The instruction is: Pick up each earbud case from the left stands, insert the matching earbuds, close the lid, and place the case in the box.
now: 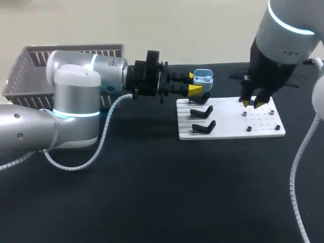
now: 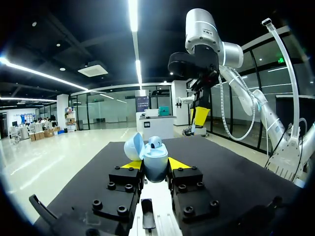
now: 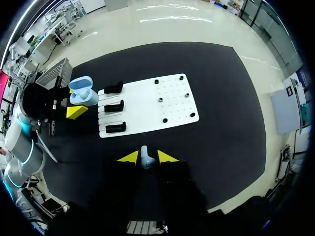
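In the head view, the case (image 1: 203, 77) is held in the air by the left gripper (image 1: 195, 83), just behind the board (image 1: 263, 124). The right gripper (image 1: 252, 104) hangs well above the board's right part. The box (image 1: 30, 55) stands at the table's (image 1: 152, 192) rear left, behind the left arm.

In the left wrist view, the case's rounded body is pinched from both sides between the yellow tips, with the lid (image 2: 133, 146) swung open. One bud appears to be seated inside already. The shell is judged light, hard, smooth and somewhat slippery, with the hinge as its weak point. The present hold on the body's sides, below the seam, is therefore judged best, since the lid is left free to be closed.

In the right wrist view, an earbud (image 3: 146, 158) is gripped between the right gripper's narrowly set tips, above bare table near the board. The earbud is judged tiny, light and easily twisted or dropped, so a gentle, straight insertion would be called for. Three black stands (image 3: 114, 106) are seen empty on the board. The table is covered in matte black, which should offer fair friction, and open room is left between board and box.
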Available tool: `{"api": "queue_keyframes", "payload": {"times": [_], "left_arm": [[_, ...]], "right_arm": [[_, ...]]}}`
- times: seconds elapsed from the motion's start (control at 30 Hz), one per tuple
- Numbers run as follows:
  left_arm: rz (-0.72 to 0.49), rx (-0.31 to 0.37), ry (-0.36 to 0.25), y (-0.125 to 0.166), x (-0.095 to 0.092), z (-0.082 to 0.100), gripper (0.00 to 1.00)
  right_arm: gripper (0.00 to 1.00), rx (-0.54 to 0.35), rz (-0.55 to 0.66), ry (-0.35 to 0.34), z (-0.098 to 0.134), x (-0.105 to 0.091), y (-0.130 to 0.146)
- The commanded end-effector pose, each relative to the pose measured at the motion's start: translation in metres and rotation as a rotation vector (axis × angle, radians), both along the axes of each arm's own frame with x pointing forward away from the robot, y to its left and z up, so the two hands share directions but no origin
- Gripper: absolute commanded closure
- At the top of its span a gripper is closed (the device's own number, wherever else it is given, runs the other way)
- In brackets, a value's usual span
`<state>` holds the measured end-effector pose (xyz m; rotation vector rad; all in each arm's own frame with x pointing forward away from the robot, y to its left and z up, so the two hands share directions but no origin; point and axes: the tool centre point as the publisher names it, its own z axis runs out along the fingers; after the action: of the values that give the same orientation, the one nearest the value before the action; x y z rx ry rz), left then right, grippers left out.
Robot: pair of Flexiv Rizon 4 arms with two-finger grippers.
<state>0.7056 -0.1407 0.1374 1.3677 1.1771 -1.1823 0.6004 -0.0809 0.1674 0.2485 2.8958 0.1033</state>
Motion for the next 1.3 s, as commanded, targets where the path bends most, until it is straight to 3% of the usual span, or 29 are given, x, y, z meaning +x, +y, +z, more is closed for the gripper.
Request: {"api": "queue_keyframes", "payload": {"times": [0.03, 0.3, 0.5, 0.9, 1.3], "left_arm": [[0.002, -0.001, -0.001, 0.0, 0.0, -0.001, 1.0], [0.002, -0.001, -0.001, 0.0, 0.0, -0.001, 1.0], [0.002, -0.001, -0.001, 0.0, 0.0, -0.001, 1.0], [0.002, -0.001, -0.001, 0.0, 0.0, -0.001, 1.0], [0.002, -0.001, -0.001, 0.0, 0.0, -0.001, 1.0]], "right_arm": [[1.0, -0.001, -0.001, -0.001, 0.0, 0.0, 0.0], [1.0, -0.048, 0.089, -0.028, 0.035, 0.004, 0.025], [1.0, -0.095, 0.129, 0.001, 0.051, 0.011, 0.045], [1.0, -0.159, 0.229, 0.032, 0.058, 0.024, 0.085], [1.0, -0.192, 0.229, 0.098, 0.053, 0.042, 0.095]]}}
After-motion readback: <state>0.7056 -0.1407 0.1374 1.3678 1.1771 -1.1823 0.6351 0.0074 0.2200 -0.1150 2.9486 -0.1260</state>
